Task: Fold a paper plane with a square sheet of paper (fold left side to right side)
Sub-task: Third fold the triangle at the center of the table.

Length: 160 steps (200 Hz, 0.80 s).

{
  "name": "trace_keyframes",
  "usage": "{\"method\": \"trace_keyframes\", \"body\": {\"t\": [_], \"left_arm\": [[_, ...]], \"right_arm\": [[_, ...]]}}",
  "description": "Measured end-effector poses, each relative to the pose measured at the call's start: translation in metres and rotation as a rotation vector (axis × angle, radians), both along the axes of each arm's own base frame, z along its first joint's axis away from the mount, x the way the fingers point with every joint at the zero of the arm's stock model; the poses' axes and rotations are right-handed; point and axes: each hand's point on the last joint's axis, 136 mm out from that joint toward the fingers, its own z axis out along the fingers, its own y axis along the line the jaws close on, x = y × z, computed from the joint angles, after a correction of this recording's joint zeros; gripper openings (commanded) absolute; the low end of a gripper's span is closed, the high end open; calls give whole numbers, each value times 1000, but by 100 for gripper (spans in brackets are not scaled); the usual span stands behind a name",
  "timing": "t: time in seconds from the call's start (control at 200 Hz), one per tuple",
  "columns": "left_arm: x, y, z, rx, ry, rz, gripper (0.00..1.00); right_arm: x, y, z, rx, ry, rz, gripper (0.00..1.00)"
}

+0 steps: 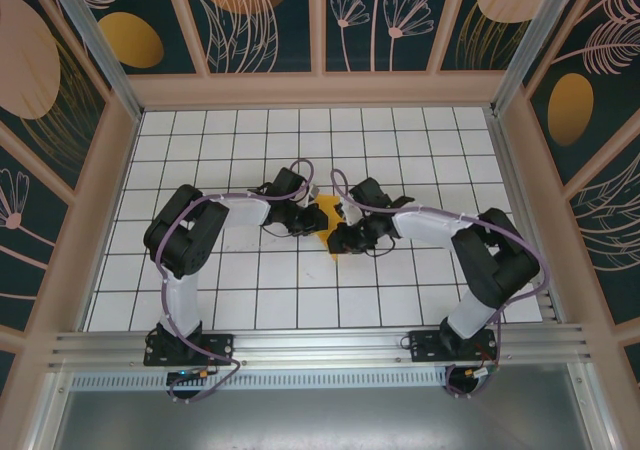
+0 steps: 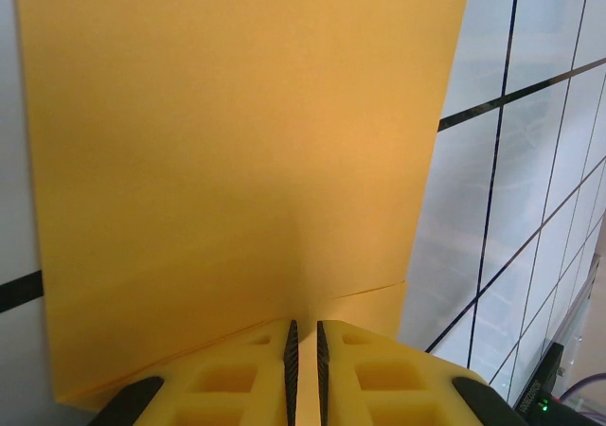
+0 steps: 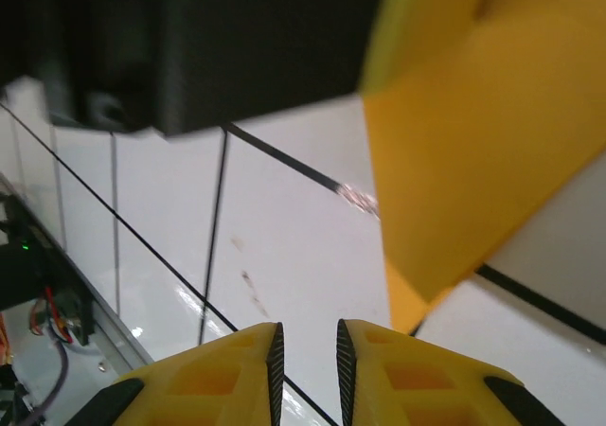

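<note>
The orange-yellow sheet of paper (image 1: 327, 210) lies between the two grippers at mid-table. In the left wrist view the sheet of paper (image 2: 237, 142) takes up most of the frame, with a second layer's edge low on its right side. My left gripper (image 2: 305, 327) is shut on its near edge, and paper shows between the pads. From above, the left gripper (image 1: 308, 222) sits at the sheet's left side. My right gripper (image 3: 307, 329) is narrowly open over bare tile with nothing between its fingers. The paper's corner (image 3: 473, 161) hangs up and to its right. The right gripper (image 1: 338, 238) is at the sheet's lower right side.
White grid tiles (image 1: 260, 290) cover the table out to patterned walls (image 1: 250, 20) on three sides. The left gripper's black body (image 3: 237, 38) looms close above the right gripper. An aluminium rail (image 1: 320, 345) runs along the near edge.
</note>
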Motion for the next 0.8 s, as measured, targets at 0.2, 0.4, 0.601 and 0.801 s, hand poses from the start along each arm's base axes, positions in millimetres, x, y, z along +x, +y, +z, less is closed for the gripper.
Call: {"method": "trace_keyframes", "body": {"t": [0.2, 0.4, 0.601, 0.801], "left_arm": [[0, 0, 0, 0, 0, 0, 18], [0, 0, 0, 0, 0, 0, 17], [0, 0, 0, 0, 0, 0, 17], [0, 0, 0, -1, 0, 0, 17]], "right_arm": [[15, 13, -7, 15, -8, -11, 24], [23, 20, -23, -10, -10, -20, 24], [27, 23, -29, -32, -43, -27, 24], [26, 23, -38, -61, -51, -20, 23]]}}
